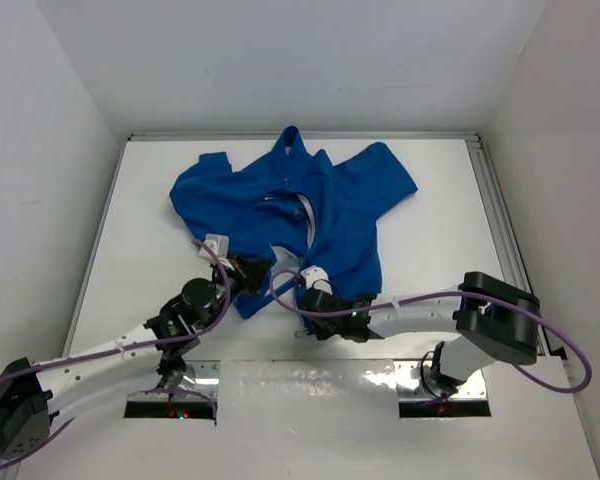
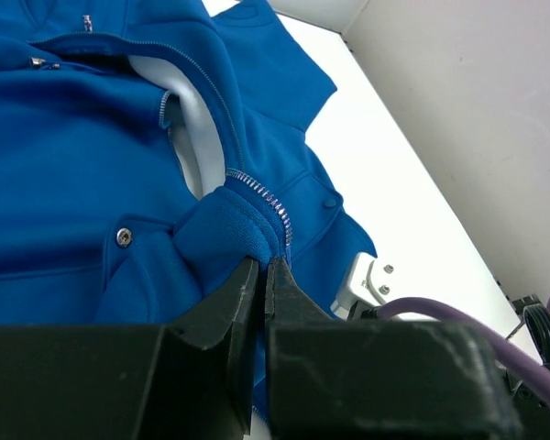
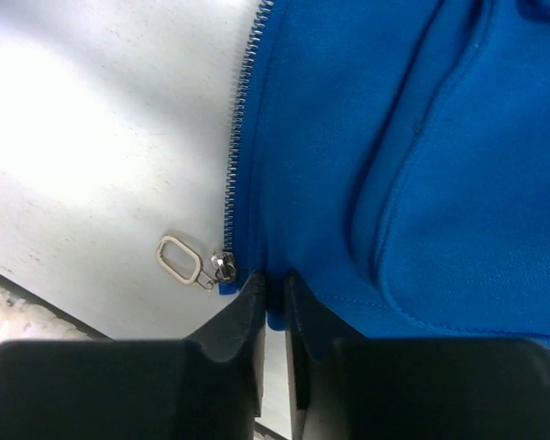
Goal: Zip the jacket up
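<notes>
The royal-blue jacket (image 1: 300,215) lies on the white table, collar at the far side, front open with pale lining showing. My left gripper (image 1: 248,272) is shut on the bunched hem of one front panel beside its zipper teeth (image 2: 261,192). My right gripper (image 1: 315,290) is shut on the bottom corner of the other panel (image 3: 394,183). The metal slider with its oval pull (image 3: 181,258) lies on the table just left of my right fingers (image 3: 243,307), at the foot of that panel's zipper teeth (image 3: 236,128).
White walls enclose the table on the left, far and right sides. A metal rail (image 1: 500,230) runs along the right edge. Purple cables (image 1: 280,290) loop over both arms near the jacket's hem. The other arm's white bracket (image 2: 371,280) shows close by in the left wrist view.
</notes>
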`<state>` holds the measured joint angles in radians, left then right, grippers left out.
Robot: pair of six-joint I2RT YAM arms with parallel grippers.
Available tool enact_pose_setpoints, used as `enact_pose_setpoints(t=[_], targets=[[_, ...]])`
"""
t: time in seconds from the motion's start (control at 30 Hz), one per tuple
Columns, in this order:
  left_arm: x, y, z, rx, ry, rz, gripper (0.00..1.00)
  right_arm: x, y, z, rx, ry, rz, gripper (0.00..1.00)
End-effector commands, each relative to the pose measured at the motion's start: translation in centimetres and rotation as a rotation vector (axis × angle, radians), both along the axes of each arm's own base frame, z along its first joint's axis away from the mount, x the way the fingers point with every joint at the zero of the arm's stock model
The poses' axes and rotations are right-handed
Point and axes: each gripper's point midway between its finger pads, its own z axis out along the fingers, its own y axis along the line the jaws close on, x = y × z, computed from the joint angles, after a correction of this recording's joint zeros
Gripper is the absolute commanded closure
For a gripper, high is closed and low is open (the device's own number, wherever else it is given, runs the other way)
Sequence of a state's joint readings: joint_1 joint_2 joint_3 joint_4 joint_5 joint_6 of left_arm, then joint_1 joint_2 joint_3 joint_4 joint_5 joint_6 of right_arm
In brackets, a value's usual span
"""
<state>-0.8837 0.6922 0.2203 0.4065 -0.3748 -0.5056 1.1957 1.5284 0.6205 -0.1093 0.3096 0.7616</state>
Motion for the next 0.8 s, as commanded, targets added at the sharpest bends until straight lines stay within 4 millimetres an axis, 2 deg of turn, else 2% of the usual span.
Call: enact_pose_setpoints(t=[0.0,0.1,0.2,0.23,0.3,0.33,0.37,0.4,0.43,0.47,0.5,0.53,0.6,0.63,0.7,0.77], targets=[[0.5,0.2,1.3,-0.032,-0.021,0.023,1.0,-1.4,-1.9,-1.7,-0.04,0.05,-0.017,0.9],[0.4,0.2,1.6,-0.045,-0.037,0.013,1.0,-1.4,-1.7,-1.7,-0.007,0.048,-0.032,1.0],[0.5,0.0,1.5,-0.036,-0.025,0.014,1.0,-1.0,-0.7,-0.7,0.071,0.022,-0.04,1.0],[0.4,-0.2,1.6,-0.04,-0.026,-0.002,1.0,-0.6,0.7,0.6,0.145,-0.005,-0.03,1.0],[0.3,-0.4,1.7,-0.048,-0.031,-0.011,1.0,-0.1,1.7,2.0,0.213,-0.044,-0.013,1.0],[0.4,-0.4,1.7,-0.047,-0.028,-0.008,1.0,0.9,3.1,4.5,0.317,-0.112,-0.007,1.0],[0.4,-0.4,1.8,-0.043,-0.024,-0.008,1.0,1.5,3.7,5.9,0.375,-0.155,-0.01,1.0],[0.5,-0.6,2.4,-0.051,-0.029,-0.009,1.0,1.7,3.5,6.4,0.411,-0.187,-0.017,1.0],[0.4,-0.6,2.6,-0.052,-0.03,-0.015,1.0,2.9,4.5,9.2,0.517,-0.28,-0.024,1.0],[0.3,-0.6,2.8,-0.061,-0.034,-0.017,1.0,3.4,4.7,11.3,0.591,-0.34,-0.023,1.0],[0.3,-0.5,3.0,-0.073,-0.035,-0.015,1.0,3.6,4.5,12.1,0.623,-0.383,-0.017,1.0],[0.3,-0.4,3.2,-0.078,-0.036,-0.009,1.0,4.4,4.7,14.9,0.689,-0.478,-0.012,1.0],[0.4,-0.4,4.2,-0.081,-0.044,-0.006,1.0,4.4,4.2,18.4,0.788,-0.568,-0.002,1.0],[0.4,-0.3,4.0,-0.07,-0.034,-0.003,1.0,4.4,3.9,21.2,0.874,-0.643,0.006,1.0],[0.2,-0.2,4.3,-0.087,-0.038,-0.003,1.0,4.1,1.9,22.2,0.948,-0.692,-0.028,1.0],[0.1,-0.1,4.1,-0.09,-0.029,-0.002,1.0,5.2,0.8,20.0,0.895,-0.657,-0.126,1.0]])
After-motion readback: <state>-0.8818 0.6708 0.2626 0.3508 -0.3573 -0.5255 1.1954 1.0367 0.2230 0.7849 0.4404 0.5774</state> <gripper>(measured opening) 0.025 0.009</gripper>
